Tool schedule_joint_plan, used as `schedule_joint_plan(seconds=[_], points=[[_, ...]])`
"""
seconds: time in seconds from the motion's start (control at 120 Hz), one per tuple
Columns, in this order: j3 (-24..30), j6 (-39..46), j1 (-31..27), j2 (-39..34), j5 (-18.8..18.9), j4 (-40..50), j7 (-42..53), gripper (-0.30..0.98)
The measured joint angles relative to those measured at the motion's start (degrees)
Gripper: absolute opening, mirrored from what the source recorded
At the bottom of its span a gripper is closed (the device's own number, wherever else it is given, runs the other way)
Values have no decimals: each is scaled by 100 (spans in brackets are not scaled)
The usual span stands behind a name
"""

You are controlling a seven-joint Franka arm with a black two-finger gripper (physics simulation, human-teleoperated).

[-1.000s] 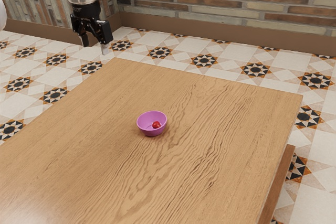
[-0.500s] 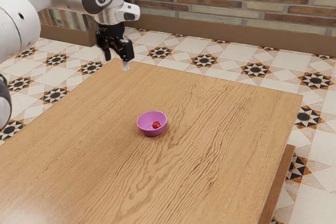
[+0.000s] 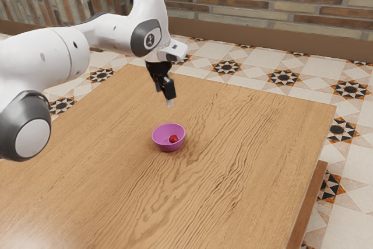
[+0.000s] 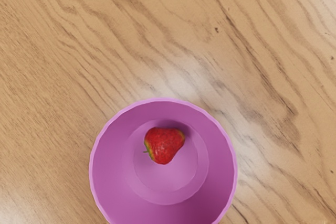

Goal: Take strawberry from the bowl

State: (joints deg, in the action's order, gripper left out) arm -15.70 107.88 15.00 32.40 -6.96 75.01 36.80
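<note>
gripper (image 3: 164,97) now closer to bowl (image 4: 115,182), red strawberry (image 4: 164,145), w/ yellow-grn edge

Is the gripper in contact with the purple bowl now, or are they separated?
Apart. The exterior view shows this: wooden tabletop is visible between the lower end of the gripper and the rim of the bowl.
</note>
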Motion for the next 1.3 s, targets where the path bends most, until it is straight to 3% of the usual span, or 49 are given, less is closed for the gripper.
schedule_joint_plan(seconds=[0.508,0.65,0.892,1.3], points=[[6,752,-151,559,1,274,2749,69],[13,945,-159,660,-18,295,3294,58],[68,1079,-148,648,-283,468,3965,44],[129,1181,-111,602,-407,804,4453,40]])
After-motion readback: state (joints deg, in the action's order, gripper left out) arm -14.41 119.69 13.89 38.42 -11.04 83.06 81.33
